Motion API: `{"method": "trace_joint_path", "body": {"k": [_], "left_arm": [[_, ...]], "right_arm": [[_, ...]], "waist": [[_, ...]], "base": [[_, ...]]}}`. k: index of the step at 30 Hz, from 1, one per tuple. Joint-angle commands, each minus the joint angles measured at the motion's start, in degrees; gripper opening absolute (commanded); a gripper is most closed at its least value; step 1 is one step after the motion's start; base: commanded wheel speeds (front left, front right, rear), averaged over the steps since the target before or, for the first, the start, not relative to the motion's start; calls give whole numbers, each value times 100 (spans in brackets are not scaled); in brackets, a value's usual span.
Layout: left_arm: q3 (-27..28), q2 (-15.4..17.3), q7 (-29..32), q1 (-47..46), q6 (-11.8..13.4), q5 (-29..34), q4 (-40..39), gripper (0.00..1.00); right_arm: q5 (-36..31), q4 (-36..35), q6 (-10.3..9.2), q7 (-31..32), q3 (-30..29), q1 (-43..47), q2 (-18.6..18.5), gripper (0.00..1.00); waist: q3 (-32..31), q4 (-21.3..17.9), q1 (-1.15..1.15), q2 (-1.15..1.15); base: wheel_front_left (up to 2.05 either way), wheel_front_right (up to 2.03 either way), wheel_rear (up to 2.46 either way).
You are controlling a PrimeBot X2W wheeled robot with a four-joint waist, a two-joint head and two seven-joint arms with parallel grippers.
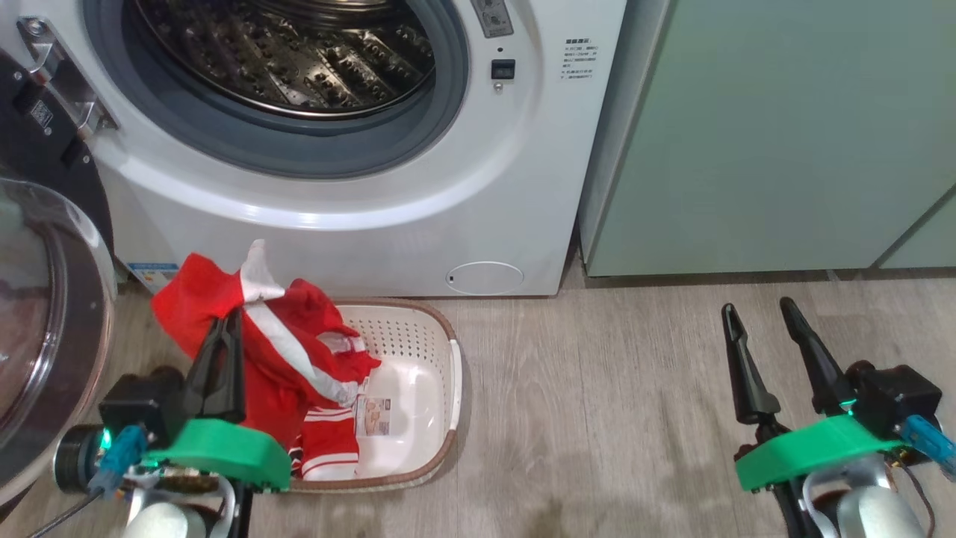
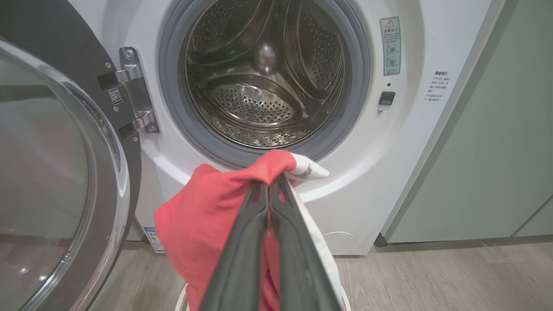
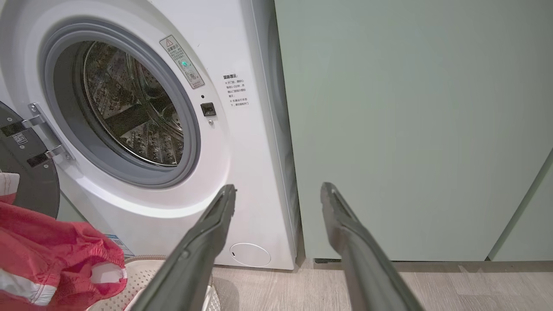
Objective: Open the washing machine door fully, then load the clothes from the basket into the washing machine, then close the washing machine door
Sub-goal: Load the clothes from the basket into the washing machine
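One red garment (image 1: 190, 299) clamped in my left pincer (image 1: 226, 329), held above the basket (image 1: 453, 373), near the open drum (image 1: 299, 60) for loading; right pincer (image 1: 758, 308) is wide, empty, parked off right.

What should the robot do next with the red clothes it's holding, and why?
Probably lift the clothes up and forward into the drum. The left jaws are shut on the red fabric, which hangs below the opening, the washing machine door stands wide open, and the drum looks empty.
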Motion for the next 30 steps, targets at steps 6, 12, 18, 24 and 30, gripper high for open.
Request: {"method": "trace_joint_path", "body": {"k": [6, 12, 18, 24, 30], "left_arm": [[173, 100, -13, -267, 30, 61, -169, 0], [155, 109, -17, -290, 30, 44, -153, 0], [146, 128, -10, -310, 44, 35, -169, 0], [149, 152, 7, -386, 36, 7, -183, 0], [155, 175, 75, -687, -54, -72, -106, 0]], "right_arm": [[-10, -219, 0, 19, 108, -119, -11, 100], [0, -211, 0, 8, 121, -134, -11, 100], [12, -202, 0, -6, 127, -161, -11, 100], [27, -233, 0, -25, 138, -198, -11, 100], [44, -321, 0, -65, 183, -305, -11, 100]], "waist": [[5, -2, 1, 0], [11, -10, 1, 0], [53, -25, 1, 0], [185, -45, 1, 0], [485, -107, 1, 0]], "base": [[0, 0, 0], [0, 0, 0], [0, 0, 0], [0, 0, 0], [0, 0, 0]]}}
